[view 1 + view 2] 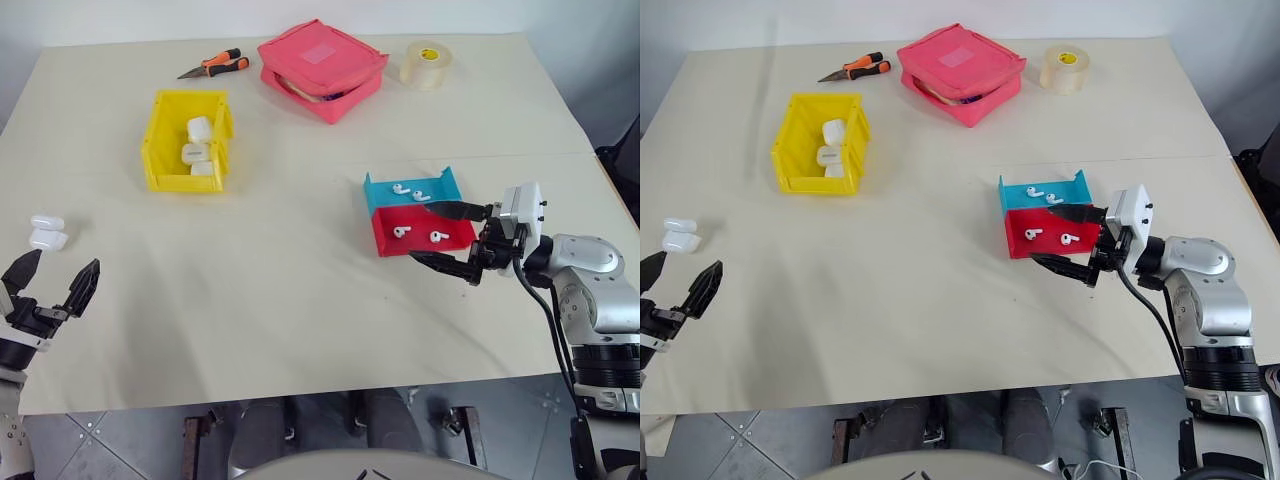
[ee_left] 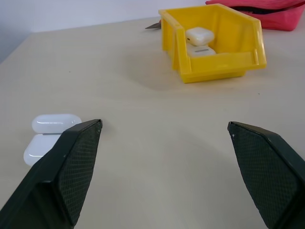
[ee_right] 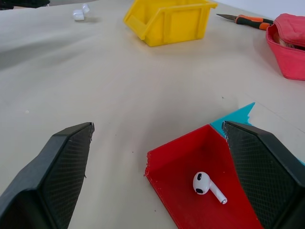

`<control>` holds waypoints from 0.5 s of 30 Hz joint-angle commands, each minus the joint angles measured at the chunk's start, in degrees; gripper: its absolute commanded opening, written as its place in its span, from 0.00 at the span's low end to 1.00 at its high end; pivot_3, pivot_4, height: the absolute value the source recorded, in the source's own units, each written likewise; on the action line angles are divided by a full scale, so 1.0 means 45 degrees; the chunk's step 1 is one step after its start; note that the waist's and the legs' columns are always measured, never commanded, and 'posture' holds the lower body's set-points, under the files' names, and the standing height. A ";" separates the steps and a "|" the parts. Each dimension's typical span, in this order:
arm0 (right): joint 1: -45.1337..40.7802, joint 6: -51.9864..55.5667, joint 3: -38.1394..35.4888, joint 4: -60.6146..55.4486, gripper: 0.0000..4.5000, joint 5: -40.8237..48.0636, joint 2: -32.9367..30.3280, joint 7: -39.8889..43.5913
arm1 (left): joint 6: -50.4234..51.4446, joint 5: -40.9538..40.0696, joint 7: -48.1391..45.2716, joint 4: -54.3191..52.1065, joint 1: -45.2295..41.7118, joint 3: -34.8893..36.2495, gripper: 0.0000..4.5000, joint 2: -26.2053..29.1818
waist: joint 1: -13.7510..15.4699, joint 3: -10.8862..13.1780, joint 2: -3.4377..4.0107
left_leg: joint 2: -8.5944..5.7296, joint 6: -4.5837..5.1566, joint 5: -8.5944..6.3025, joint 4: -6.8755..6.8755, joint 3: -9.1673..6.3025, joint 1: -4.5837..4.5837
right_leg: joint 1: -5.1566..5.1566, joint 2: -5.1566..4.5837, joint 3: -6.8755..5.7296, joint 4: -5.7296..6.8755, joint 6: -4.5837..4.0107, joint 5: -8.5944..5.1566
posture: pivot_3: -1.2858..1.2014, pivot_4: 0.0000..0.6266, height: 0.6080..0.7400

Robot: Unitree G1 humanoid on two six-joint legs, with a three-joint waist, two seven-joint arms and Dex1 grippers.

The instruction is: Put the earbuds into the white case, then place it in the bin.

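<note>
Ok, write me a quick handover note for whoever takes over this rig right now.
Left gripper: open, empty, just short of the open glossy white earbud case on the table.
Right gripper: open, empty, at the shallow red tray.
Tiny white earbuds: two in the red tray, two in the shallow blue tray.
Done: white cases already lie in the bright yellow plastic bin.
Left: load earbuds, bin this case.
</note>
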 commanded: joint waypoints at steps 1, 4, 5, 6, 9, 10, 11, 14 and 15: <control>-0.0180 -0.0206 -0.0156 -0.0045 1.00 0.0036 -0.0139 0.0082 | -0.0398 0.0153 0.0156 -0.0012 -0.0109 0.0208 1.00 0.0157 | 0.0000 0.0000 0.0000 | 0.0000 0.0000 0.0000 0.0000 0.0000 0.0000 | 0.0000 0.0000 0.0000 0.0000 0.0000 0.0000 | 0.52 0.24 1.00; -0.0224 -0.0202 -0.0162 0.0003 1.00 0.0026 -0.0138 0.0092 | -0.0036 0.0414 0.0633 0.0032 -0.0133 0.0188 1.00 0.0234 | 0.0001 0.0000 0.0000 | -0.0002 0.0000 0.0000 0.0002 0.0000 0.0000 | 0.0000 0.0001 0.0000 0.0004 0.0000 0.0000 | 0.52 0.24 1.00; -0.0241 -0.0200 -0.0161 0.0022 1.00 0.0022 -0.0138 0.0103 | -0.0068 0.0419 0.0608 0.0014 -0.0129 0.0177 1.00 0.0224 | -0.0001 0.0000 0.0000 | -0.0002 0.0000 0.0000 0.0002 0.0000 0.0000 | 0.0000 0.0002 0.0000 0.0005 0.0000 0.0000 | 0.52 0.24 1.00; -0.0260 -0.0205 -0.0153 0.0042 1.00 0.0020 -0.0139 0.0130 | -0.0084 0.0415 0.0598 -0.0037 -0.0112 0.0187 1.00 0.0203 | -0.0001 0.0000 0.0000 | -0.0002 0.0000 0.0000 0.0002 0.0000 0.0000 | 0.0000 0.0004 -0.0001 0.0007 0.0000 0.0000 | 0.52 0.24 1.00; -0.0401 -0.0211 -0.0100 0.0167 1.00 0.0003 -0.0125 0.0217 | 0.0249 0.0411 0.0963 -0.0301 -0.0024 0.0308 1.00 0.0155 | -0.0001 0.0000 0.0000 | -0.0002 0.0000 0.0000 0.0005 0.0001 0.0000 | 0.0000 0.0005 0.0000 0.0009 0.0000 0.0000 | 0.52 0.24 1.00; -0.0476 -0.0208 -0.0074 0.0227 1.00 -0.0002 -0.0120 0.0262 | 0.0381 0.0466 0.1149 -0.0399 0.0009 0.0346 1.00 0.0168 | -0.0006 0.0000 0.0000 | -0.0002 0.0000 0.0000 0.0006 0.0000 0.0000 | 0.0000 0.0004 0.0001 0.0009 0.0000 0.0000 | 0.52 0.24 1.00; -0.0558 -0.0215 -0.0048 0.0290 1.00 -0.0001 -0.0111 0.0322 | 0.0519 0.0493 0.1325 -0.0528 0.0055 0.0397 1.00 0.0185 | -0.0006 0.0000 0.0000 | -0.0001 0.0000 0.0000 0.0008 0.0000 0.0000 | 0.0000 0.0004 0.0001 0.0011 0.0000 0.0000 | 0.52 0.24 1.00; -0.1052 -0.0212 0.0013 0.0596 1.00 0.0082 0.0036 0.0486 | 0.0821 0.0510 0.1792 -0.1083 0.0351 0.0676 1.00 0.0179 | -0.0008 0.0000 0.0000 | 0.0002 0.0000 0.0000 0.0008 -0.0001 0.0000 | -0.0001 -0.0001 0.0002 0.0011 0.0000 0.0000 | 0.52 0.24 1.00; -0.1235 -0.0241 0.0066 0.0729 1.00 0.0061 0.0078 0.0557 | 0.0914 0.0409 0.1812 -0.1342 0.0602 0.0848 1.00 0.0160 | -0.0030 0.0000 -0.0001 | 0.0000 0.0000 0.0000 0.0008 -0.0001 0.0000 | -0.0001 -0.0001 0.0003 0.0012 0.0000 0.0000 | 0.52 0.24 1.00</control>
